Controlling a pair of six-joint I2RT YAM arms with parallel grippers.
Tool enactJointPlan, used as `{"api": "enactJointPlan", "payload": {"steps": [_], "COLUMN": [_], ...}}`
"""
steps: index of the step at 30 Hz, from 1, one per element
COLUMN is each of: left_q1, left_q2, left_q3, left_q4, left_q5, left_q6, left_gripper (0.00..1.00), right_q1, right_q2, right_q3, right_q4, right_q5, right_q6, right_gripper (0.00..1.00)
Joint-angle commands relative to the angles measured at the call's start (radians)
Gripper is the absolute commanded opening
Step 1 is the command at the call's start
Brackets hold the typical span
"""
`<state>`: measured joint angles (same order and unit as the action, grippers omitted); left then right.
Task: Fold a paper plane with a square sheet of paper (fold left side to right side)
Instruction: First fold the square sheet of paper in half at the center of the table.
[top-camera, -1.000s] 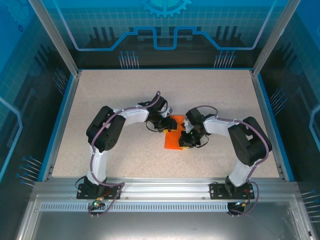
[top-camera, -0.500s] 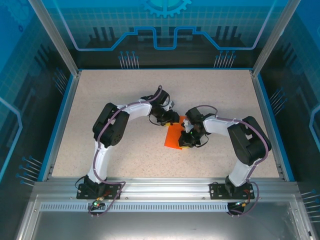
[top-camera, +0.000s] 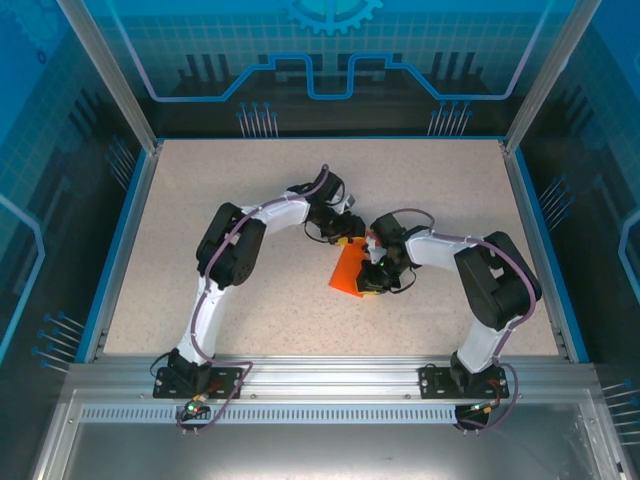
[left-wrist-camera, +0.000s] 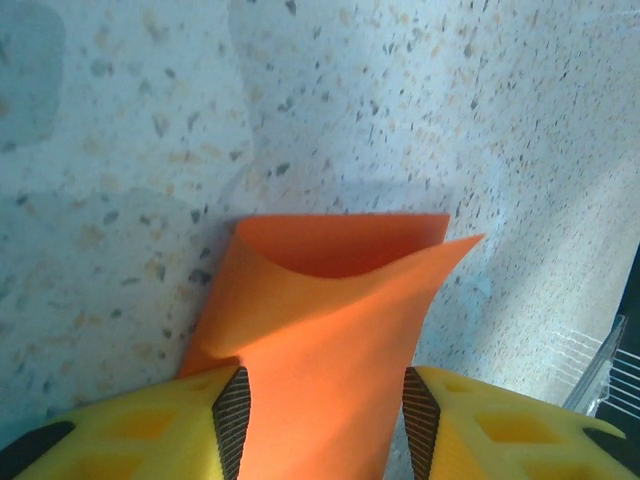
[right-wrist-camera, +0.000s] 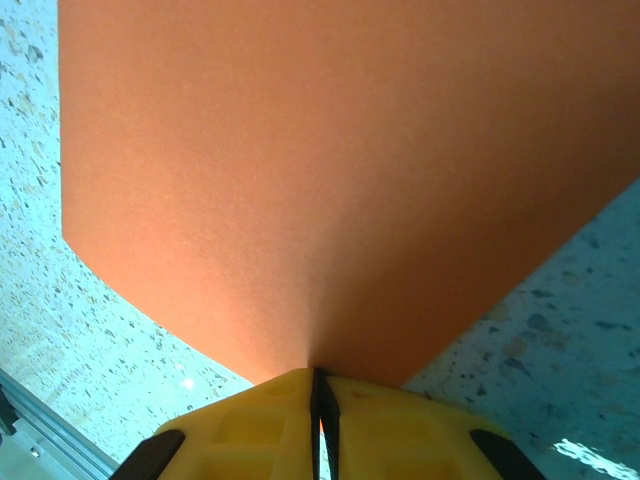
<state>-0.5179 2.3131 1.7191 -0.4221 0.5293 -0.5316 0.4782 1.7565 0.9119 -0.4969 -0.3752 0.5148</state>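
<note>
Inside the right claw (right-wrist-camera: 316, 398), clenched tight: one edge of the square sheet of paper (right-wrist-camera: 330, 170), mid-bench (top-camera: 230, 190). Left claw (left-wrist-camera: 320, 425) straddles the curled-over flap, half-spread; grip unclear. Mid-fold, I'd say. Next: press crease.

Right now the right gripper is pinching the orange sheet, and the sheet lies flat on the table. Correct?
Not flat. The left wrist view shows the square sheet of paper raised off the table, its far edge curled over itself. The rest holds: the right gripper is shut on the sheet's edge.
</note>
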Motion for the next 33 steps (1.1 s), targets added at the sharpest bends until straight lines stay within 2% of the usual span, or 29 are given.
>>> {"api": "enactJointPlan", "payload": {"steps": [1, 8, 23, 28, 33], "left_q1": [0.039, 0.041, 0.051, 0.077, 0.119], "left_q2": [0.053, 0.105, 0.180, 0.115, -0.072], "left_q3": [0.056, 0.128, 0.215, 0.191, 0.041], "left_q4": [0.054, 0.054, 0.034, 0.030, 0.085], "left_q5": [-0.038, -0.008, -0.042, -0.039, -0.043], "left_q6": [-0.015, -0.037, -0.051, -0.033, -0.018], "left_gripper": [0.49, 0.49, 0.49, 0.49, 0.50], "right_q1": [0.011, 0.012, 0.011, 0.008, 0.000], "right_q2": [0.078, 0.076, 0.067, 0.039, -0.057], "right_q3": [-0.049, -0.049, -0.047, -0.043, -0.038], "right_q4": [-0.096, -0.097, -0.105, -0.082, -0.022], "right_q5": [0.170, 0.171, 0.167, 0.139, 0.046], "right_q6": [-0.009, -0.006, -0.015, -0.047, -0.121], "right_gripper": [0.12, 0.12, 0.12, 0.13, 0.17]}}
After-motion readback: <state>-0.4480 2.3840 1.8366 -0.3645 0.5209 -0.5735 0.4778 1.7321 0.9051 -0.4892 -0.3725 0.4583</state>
